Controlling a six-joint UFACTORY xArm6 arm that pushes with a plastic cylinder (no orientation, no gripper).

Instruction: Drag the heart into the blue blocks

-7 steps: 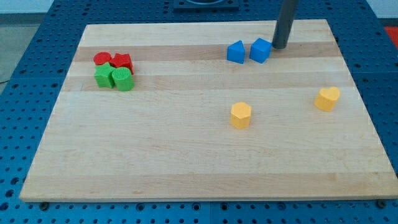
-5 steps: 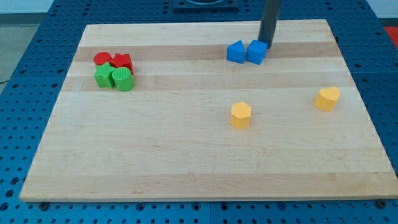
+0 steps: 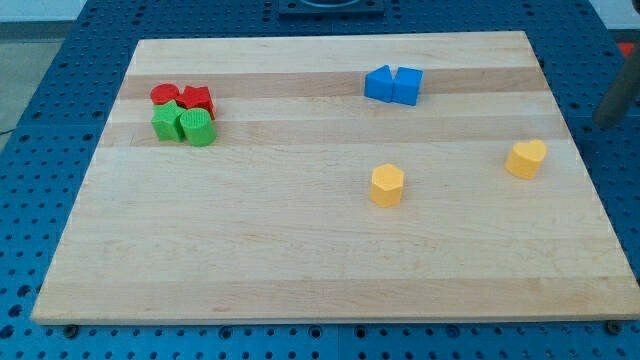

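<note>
No readable writing anywhere; pale wooden board (image 3: 300,250) on a blue perforated table (image 3: 60,120). Yellow heart block (image 3: 526,158) sits near the board's right edge, well apart from the two touching blue blocks (image 3: 393,85) near the top edge. A yellow hexagonal block (image 3: 387,185) is mid-board, and red and green blocks (image 3: 183,113) cluster near the top-left corner. My tip (image 3: 606,122) is a blurred dark rod off the board's right edge, touching no block, grasping nothing.
</note>
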